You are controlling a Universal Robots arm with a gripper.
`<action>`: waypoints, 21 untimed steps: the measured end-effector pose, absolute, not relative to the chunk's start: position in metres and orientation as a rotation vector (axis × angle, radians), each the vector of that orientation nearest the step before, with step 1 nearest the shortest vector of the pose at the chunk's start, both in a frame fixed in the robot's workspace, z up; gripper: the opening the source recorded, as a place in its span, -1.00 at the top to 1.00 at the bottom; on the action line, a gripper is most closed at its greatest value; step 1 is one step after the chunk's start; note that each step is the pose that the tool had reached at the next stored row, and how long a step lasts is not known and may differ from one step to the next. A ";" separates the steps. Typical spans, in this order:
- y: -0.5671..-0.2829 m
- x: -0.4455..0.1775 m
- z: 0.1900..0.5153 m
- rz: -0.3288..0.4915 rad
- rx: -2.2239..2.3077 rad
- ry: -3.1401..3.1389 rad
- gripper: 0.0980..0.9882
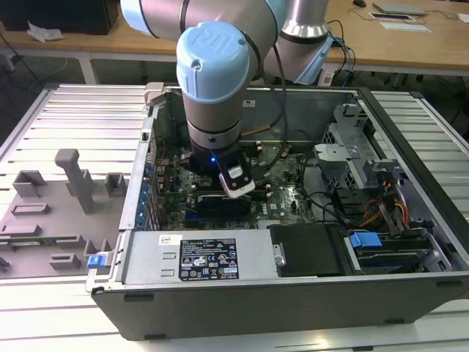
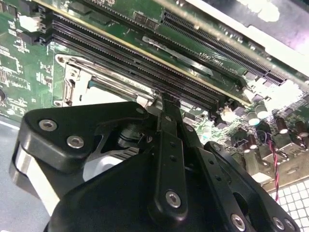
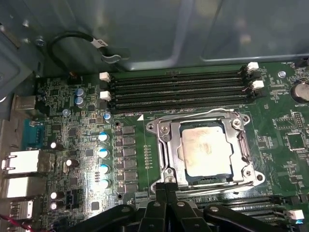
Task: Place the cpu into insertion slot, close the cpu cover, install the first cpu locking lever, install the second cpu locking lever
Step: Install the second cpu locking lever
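Note:
The cpu lies flat in the insertion slot, silver top up. The cpu cover, a steel frame, is down around it. A thin wire lever runs along the socket edge beside the memory slots. My gripper is shut, its black fingertips pressed together at a corner of the socket frame; I cannot tell whether they pinch a lever end. In the second wrist view the gripper meets the frame's edge. In the exterior view the arm reaches down into the open computer case.
Long black memory slots lie beyond the socket, and more slots beside it. Capacitors and rear ports stand to one side. A power supply box, a drive cage and cables crowd the case. A grey fixture tray sits at the exterior view's left.

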State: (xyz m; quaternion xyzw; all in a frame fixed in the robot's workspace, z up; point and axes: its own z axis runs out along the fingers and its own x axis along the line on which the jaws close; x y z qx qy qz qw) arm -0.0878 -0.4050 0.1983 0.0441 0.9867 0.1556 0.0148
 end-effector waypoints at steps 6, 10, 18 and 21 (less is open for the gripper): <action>-0.401 -0.089 0.198 0.480 0.137 3.072 0.98; -0.400 -0.091 0.197 0.479 0.137 3.072 0.98; -0.399 -0.092 0.194 0.477 0.137 3.072 0.98; -0.399 -0.092 0.195 0.477 0.137 3.072 0.98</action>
